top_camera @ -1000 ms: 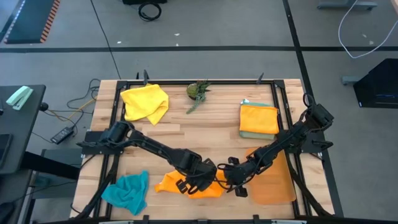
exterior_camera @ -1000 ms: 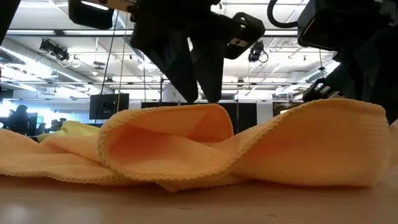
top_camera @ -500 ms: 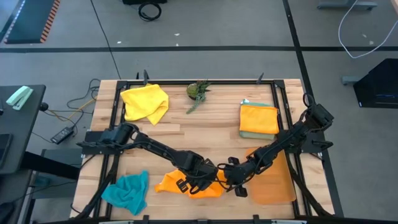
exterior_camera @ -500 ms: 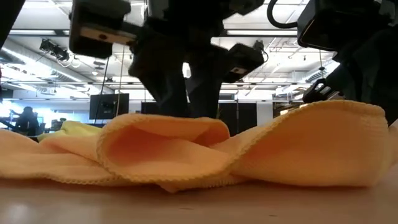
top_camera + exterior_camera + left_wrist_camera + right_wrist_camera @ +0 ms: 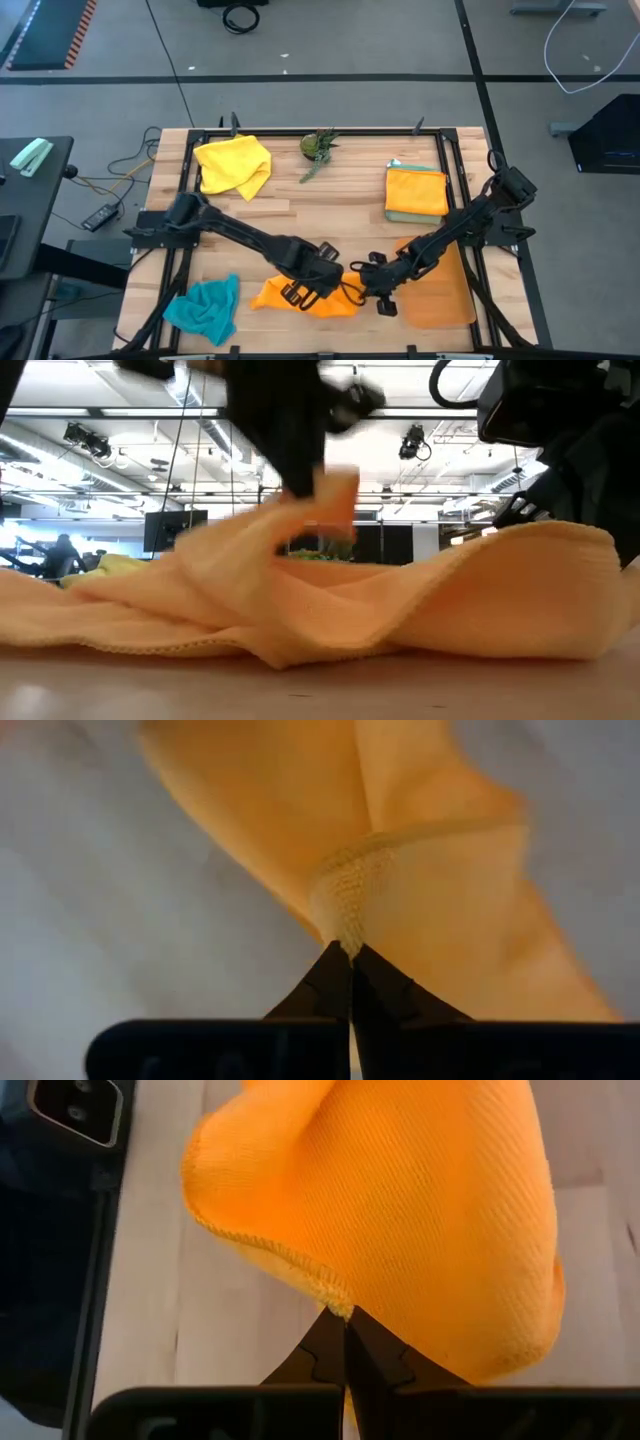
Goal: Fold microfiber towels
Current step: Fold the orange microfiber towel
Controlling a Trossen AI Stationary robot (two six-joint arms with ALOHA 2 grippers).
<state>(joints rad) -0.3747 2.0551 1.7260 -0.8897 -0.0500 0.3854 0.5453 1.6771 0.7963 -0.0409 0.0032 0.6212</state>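
An orange microfiber towel [image 5: 300, 298] lies crumpled at the near middle of the table. My left gripper [image 5: 318, 278] stands over its middle and is shut on a raised ridge of it [image 5: 335, 490]. My right gripper [image 5: 362, 286] is shut on the towel's right end, which stands up as a hump [image 5: 540, 575]. The towel's lower folds [image 5: 120, 620] rest on the wood. My left gripper pinches a bunched ridge with a hemmed edge [image 5: 345, 925] between its two fingertips, coming steeply from above. That part is pulled up in a peak while the rest stays on the table. My right gripper pinches the hemmed edge [image 5: 338, 1306] at the towel's right end between its fingertips, slanting down from the table's right. The cloth arches up beyond the fingers.
A yellow towel [image 5: 235, 165] lies crumpled at the far left and a teal one [image 5: 205, 308] at the near left. A folded orange towel on a pale green one [image 5: 416, 190] sits at the far right. A small plant [image 5: 318, 147] stands at the far middle; a translucent orange mat [image 5: 445, 295] lies near right.
My left gripper came down onto the towel's raised fold, shut on it, and then rose, pulling that fold up into a peak and flattening the rolled loop. My right gripper and the towel's right end have kept still.
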